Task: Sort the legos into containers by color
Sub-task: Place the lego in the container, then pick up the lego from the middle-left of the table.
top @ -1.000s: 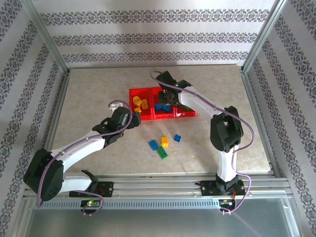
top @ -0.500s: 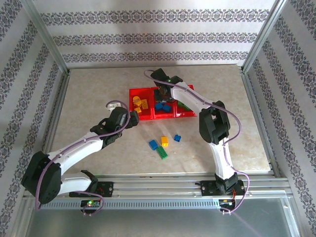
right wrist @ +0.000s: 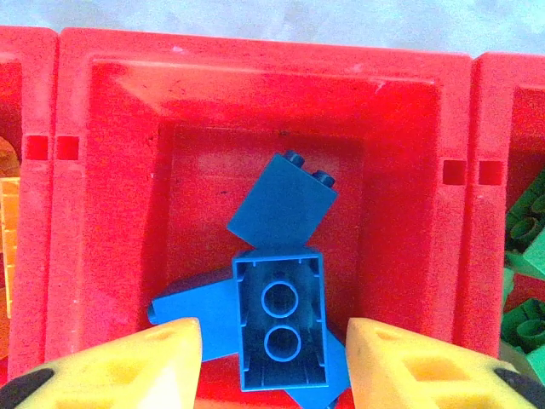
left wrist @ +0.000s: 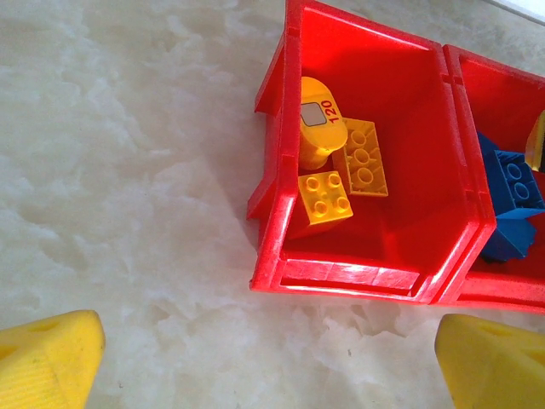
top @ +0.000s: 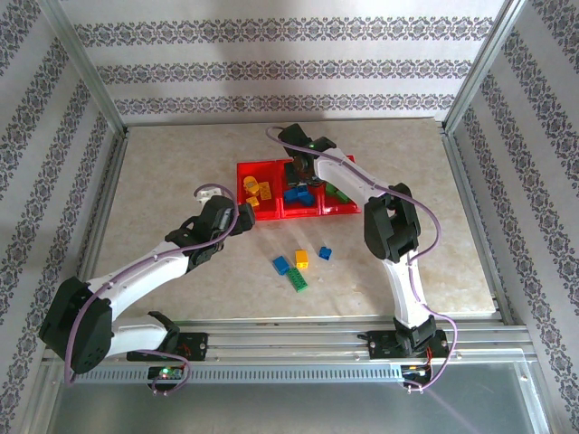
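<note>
Three joined red containers (top: 242, 167) sit mid-table. My right gripper (right wrist: 272, 366) hovers over the middle bin (right wrist: 255, 51), open. An upturned blue lego (right wrist: 279, 319) lies between its fingertips (right wrist: 145, 366) with a gap on each side, resting on other blue legos (right wrist: 285, 203). Green legos (right wrist: 528, 221) fill the right bin. My left gripper (left wrist: 268, 358) stands wide open over bare table just in front of the left bin (left wrist: 272, 170), which holds yellow legos (left wrist: 324, 200). Loose on the table are a blue lego (top: 281, 265), a yellow lego (top: 301, 259), a small blue lego (top: 325, 252) and a green lego (top: 297, 281).
A round yellow piece marked 120 (left wrist: 317, 119) lies in the left bin. Metal frame posts and patterned walls enclose the marble-look table (top: 163, 163). The loose bricks lie between the two arms, in front of the bins.
My right arm has dipped a little above the middle bin, and its jaws have spread apart. The left arm has stayed still.
</note>
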